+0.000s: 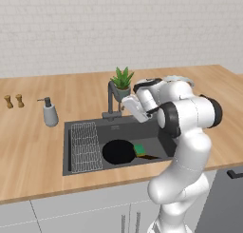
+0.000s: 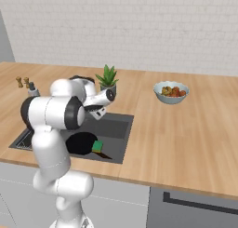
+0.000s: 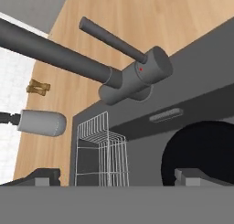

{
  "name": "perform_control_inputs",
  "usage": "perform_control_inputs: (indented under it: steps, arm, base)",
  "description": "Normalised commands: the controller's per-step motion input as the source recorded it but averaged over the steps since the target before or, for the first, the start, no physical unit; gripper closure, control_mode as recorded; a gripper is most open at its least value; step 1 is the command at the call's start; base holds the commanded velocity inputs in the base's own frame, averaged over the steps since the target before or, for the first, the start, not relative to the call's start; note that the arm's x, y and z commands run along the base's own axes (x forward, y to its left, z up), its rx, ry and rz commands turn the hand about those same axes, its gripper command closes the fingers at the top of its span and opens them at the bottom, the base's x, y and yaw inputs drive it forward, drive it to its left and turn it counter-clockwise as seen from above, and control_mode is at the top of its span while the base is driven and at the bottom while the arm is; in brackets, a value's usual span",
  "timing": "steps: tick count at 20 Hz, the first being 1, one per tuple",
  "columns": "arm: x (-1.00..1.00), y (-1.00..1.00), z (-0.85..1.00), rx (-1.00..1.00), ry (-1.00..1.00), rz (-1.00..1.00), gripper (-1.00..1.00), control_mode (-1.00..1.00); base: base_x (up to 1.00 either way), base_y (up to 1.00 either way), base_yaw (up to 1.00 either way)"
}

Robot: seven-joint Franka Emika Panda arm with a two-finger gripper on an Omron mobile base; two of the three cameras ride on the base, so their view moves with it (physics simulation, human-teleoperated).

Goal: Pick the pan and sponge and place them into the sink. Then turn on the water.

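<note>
1. Left base view: white arm rises from lower right, elbow bent high, forearm reaching left w/ the hand beside the faucet [image 1: 113, 101], above the sink's back edge. Sink [image 1: 163, 137] is a dark grey recessed rectangle in the wood-grain table [image 1: 33, 146]. Wire rack [image 1: 86, 146] sits in its left part; round flat black pan [image 1: 118, 151] lies mid-basin, green sponge [image 1: 139, 149] touching its right side by the handle. Grey soap dispenser [image 1: 50, 114] stands left of sink; spiky green plant [image 1: 123, 79] behind faucet.
2. Right base view: arm from lower left, hand angled down over sink, just below the plant. Pan and sponge in basin. Bowl of fruit [image 2: 171, 92] well apart, to the right.
3. Hand view: pincer [image 3: 118, 176] tips apart, nothing between them. Smooth cylindrical faucet base, thin lever, rack and pan edge ahead.
</note>
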Motion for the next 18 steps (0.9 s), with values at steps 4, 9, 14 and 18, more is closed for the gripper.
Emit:
perform_control_inputs:
  steps: [4,9,14,18]
  arm:
    - [0.43,-0.04,-0.09,0.02,0.00,0.00,-1.00,-1.00]
    - [0.34,0.00,-0.21,0.00,-0.03,0.00,-1.00,-1.00]
    - [0.28,0.00,-0.25,0.00,-0.04,0.00,-1.00,-1.00]
    - [0.23,0.00,-0.22,0.00,-0.07,0.00,-1.00,-1.00]
  base:
    - [0.00,0.00,0.00]
    - [0.00,0.00,0.00]
    - [0.00,0.00,0.00]
    - [0.00,0.00,0.00]
